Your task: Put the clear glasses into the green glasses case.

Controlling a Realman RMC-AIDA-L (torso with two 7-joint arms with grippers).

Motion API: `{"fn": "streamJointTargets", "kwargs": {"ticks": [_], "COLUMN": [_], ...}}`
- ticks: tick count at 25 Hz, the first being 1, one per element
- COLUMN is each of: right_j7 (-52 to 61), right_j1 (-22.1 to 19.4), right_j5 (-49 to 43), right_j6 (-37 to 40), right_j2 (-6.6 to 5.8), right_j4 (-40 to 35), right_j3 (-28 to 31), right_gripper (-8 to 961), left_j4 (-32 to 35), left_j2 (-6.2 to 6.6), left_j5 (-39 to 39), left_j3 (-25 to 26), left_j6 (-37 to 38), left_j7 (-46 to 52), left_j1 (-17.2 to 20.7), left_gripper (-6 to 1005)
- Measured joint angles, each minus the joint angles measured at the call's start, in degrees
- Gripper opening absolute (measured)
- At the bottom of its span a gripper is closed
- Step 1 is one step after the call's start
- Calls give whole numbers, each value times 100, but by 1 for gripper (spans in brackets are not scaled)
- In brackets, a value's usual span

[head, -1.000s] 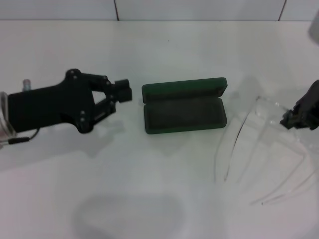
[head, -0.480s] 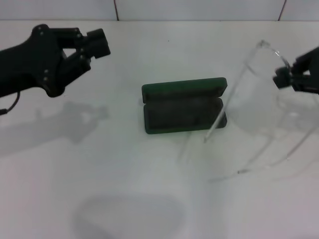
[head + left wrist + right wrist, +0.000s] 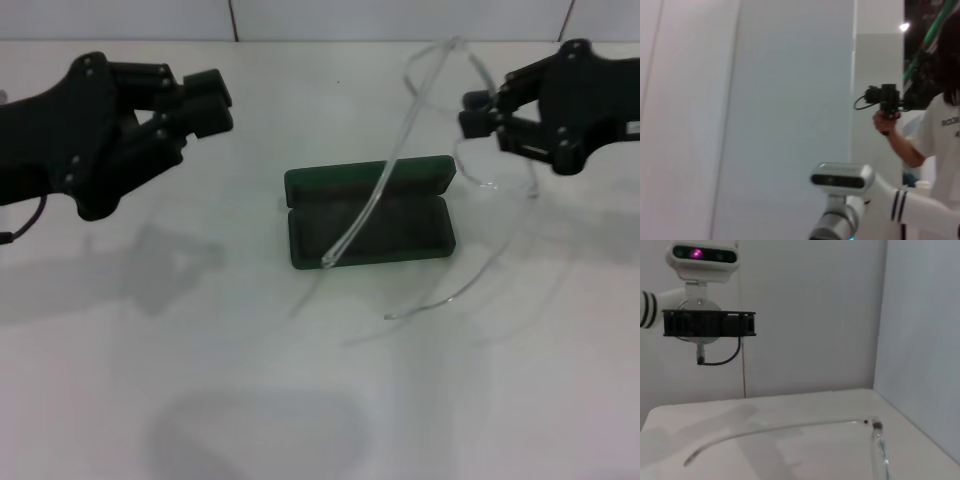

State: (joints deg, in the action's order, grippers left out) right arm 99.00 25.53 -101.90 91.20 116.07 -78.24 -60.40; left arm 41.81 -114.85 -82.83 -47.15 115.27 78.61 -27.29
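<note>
White tabletop point(image 3: 300, 400) — bears the dark green rectangular hinged glasses case point(image 3: 370, 212), lid open, at centre. Black left gripper point(image 3: 205, 103): raised well to the case's left, fingers closed on nothing. Black right gripper point(image 3: 478, 112): nearer arm, pinching the transparent wraparound plastic glasses point(image 3: 440, 170) aloft — one long clear arm slants down across the case's lining.
</note>
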Motion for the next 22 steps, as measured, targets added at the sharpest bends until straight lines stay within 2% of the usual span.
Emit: {"fn": "streamJointTargets", "kwargs": {"ticks": [13,18,22], "right_j7": [-576,-755,-884], "right_j1": [47,57,66], "right_j5": [322,567,827], "right_j6": [-830,-888,-889], "right_j2": [1,1,-6], "right_j4": [164,252,327], "right_j3": [-1076,-1239,-1338], "right_gripper": [113,113,113], "left_j4": [15,8,-37], "left_j2": [-122,-137,-143], "left_j5": [-6,-14,-54], "left_j3": [-45,-301,-313], "left_j6": [101,101,99], "left_j7": [103,57,40], "left_j1": [-96,-154,-190], "left_gripper": [90,88,86]}}
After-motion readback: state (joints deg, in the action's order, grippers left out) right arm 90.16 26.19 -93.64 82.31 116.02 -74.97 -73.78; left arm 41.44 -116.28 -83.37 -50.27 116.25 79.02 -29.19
